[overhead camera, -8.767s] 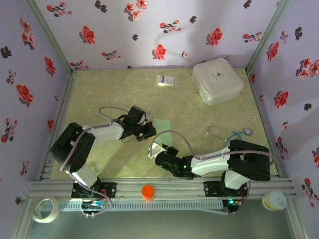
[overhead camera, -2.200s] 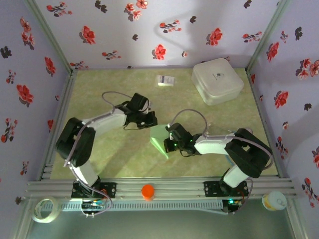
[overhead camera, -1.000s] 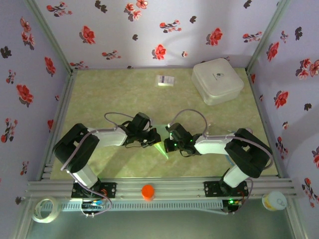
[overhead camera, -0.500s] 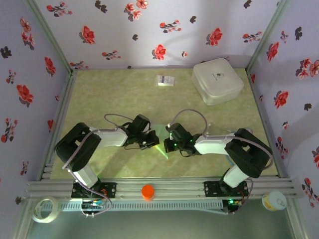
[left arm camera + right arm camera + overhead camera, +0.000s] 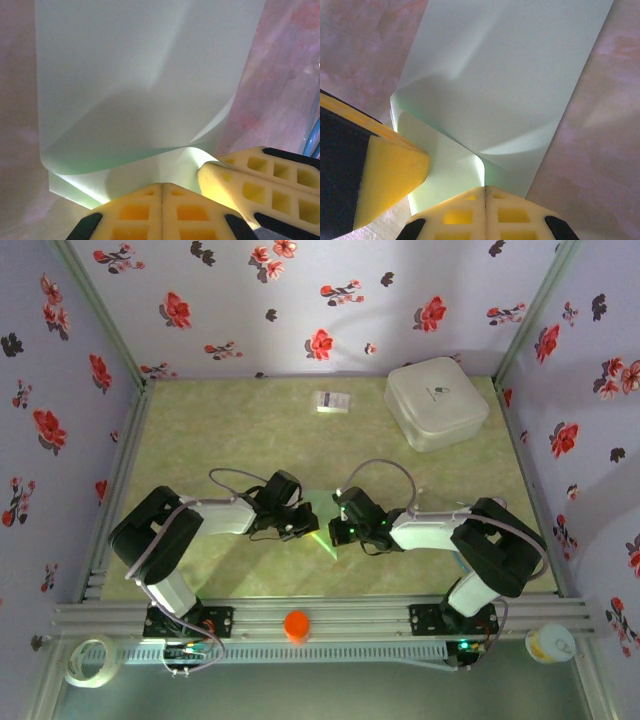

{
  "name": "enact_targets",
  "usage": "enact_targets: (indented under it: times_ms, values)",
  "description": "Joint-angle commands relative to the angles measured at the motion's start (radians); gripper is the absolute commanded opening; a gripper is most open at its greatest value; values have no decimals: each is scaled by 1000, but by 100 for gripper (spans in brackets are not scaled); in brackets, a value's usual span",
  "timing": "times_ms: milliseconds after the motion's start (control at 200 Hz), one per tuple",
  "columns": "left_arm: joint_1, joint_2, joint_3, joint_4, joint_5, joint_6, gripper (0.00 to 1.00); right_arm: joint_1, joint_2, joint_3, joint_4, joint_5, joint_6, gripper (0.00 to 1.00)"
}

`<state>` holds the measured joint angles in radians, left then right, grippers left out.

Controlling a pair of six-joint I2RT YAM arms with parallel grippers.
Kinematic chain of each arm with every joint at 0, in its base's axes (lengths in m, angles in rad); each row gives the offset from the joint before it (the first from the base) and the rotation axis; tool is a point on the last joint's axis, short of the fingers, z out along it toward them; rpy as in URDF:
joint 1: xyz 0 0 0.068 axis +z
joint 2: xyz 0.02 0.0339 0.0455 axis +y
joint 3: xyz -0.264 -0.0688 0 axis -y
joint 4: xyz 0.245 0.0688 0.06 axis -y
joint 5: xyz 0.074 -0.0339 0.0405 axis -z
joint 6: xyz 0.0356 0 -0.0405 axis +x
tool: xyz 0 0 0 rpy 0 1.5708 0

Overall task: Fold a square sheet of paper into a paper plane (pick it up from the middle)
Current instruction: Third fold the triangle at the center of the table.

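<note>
Sheet (image 5: pixel 135 75) lies mid-table (image 5: pixel 230 430), between the two arms. It is partly folded: a flap is doubled over along one edge, the fold line soft and rounded, not yet flat.

Left gripper (image 5: pixel 162 192): jaws shut tight, tips together at that rounded fold. Right gripper (image 5: pixel 485 195): likewise shut, tips at the same fold, coming in from the opposite side. The two sets of tips sit just beside each other.

Judgement: the shut jaws serve as blunt pressers, one pinning while the other flattens the crease. Cannot tell whether either nips a layer.

Most of the sheet stretches away ahead of each gripper, flat on the table. The folded edge is right at the tips.
</note>
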<state>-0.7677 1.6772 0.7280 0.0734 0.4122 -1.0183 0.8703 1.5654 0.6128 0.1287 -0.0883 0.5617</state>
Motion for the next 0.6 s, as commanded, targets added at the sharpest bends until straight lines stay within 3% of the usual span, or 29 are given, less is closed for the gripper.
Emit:
enact_targets:
  times_ms: [0,595]
  values:
    - [-5,3,-22,-31,-25,21,0,-5,1,11,-17,20,17,8]
    - [-5,11,-30,-33,-33,22,0,-5,-16,11,-16,18,30,16]
